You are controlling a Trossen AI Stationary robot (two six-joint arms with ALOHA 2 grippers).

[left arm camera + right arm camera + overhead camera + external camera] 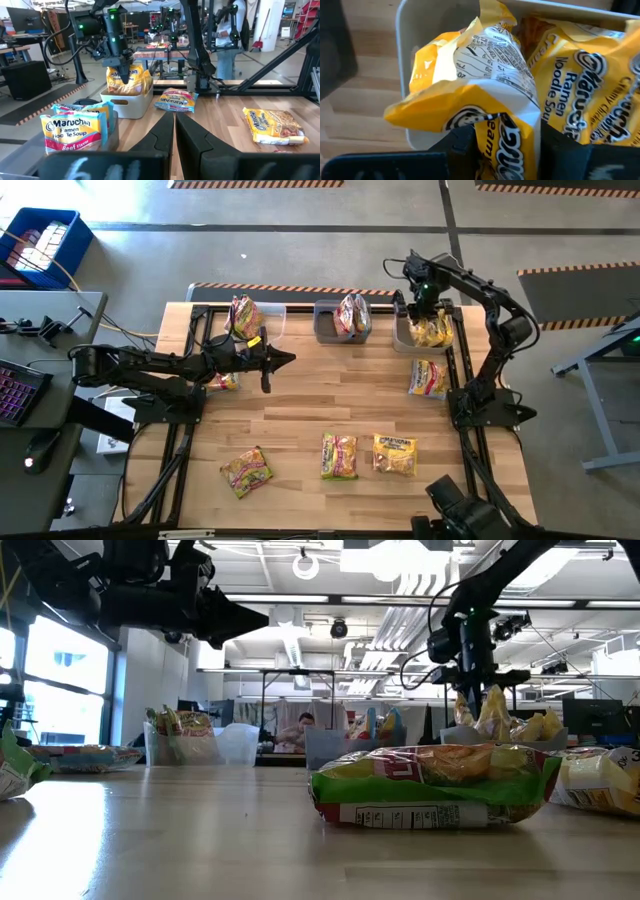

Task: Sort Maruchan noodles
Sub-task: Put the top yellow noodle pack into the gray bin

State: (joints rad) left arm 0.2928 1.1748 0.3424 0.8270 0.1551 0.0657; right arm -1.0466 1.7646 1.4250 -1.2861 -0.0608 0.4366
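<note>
Green-edged crinkly plastic ramen packet [435, 785] lies unsorted on the surface; right tool [506, 142] pinches a yellow packet [470, 95] over its bin [405, 340] to drop it; left tool [285, 360] pressed together, waiting.

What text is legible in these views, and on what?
"Maruchan Ramen Noodle Soup Beef Flavor": packet in the middle bin, left wrist view.
"Ramen Noodle Soup": yellow packet in the white bin, right wrist view.
Nutrition panel on the packet between the right gripper fingers: too small to read.
"Maruchan": loose packet on the table beside the white bin, left wrist view.
</note>
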